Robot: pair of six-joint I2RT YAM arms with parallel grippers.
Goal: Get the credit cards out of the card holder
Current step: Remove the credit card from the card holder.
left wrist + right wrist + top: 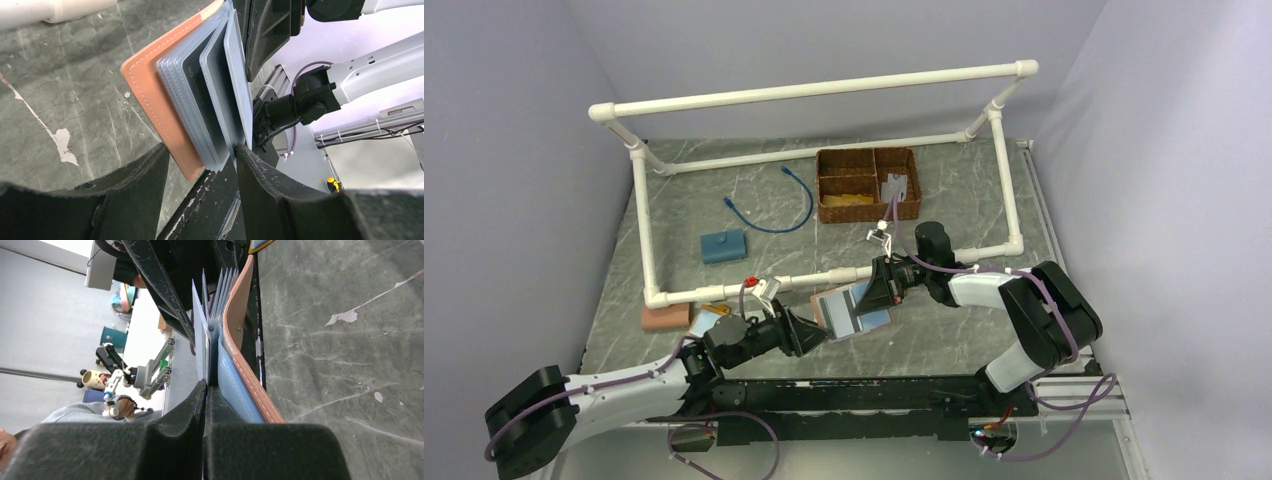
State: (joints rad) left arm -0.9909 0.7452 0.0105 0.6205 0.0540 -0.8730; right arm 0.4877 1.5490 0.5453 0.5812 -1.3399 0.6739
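The card holder [852, 310] is a reddish-brown leather wallet with grey-blue sleeves fanned open, held off the table between my two arms. My right gripper [206, 386] is shut on one thin grey-blue sleeve [206, 347] at the wallet's upper right end; it also shows in the top view [876, 290]. My left gripper [200, 167] is open, its fingers [145, 175] astride the wallet's lower corner [192, 165]. A dark card with lettering [200, 95] sits in one sleeve. I see no yellowish-tan credit card outside the holder.
A white pipe frame [824, 275] runs just behind the wallet. A flat orange-rimmed panel [711, 320] and a tan block [666, 317] lie to the left. A blue snap-closed wallet, a blue cable [774, 205] and a wicker basket [869, 185] lie further back.
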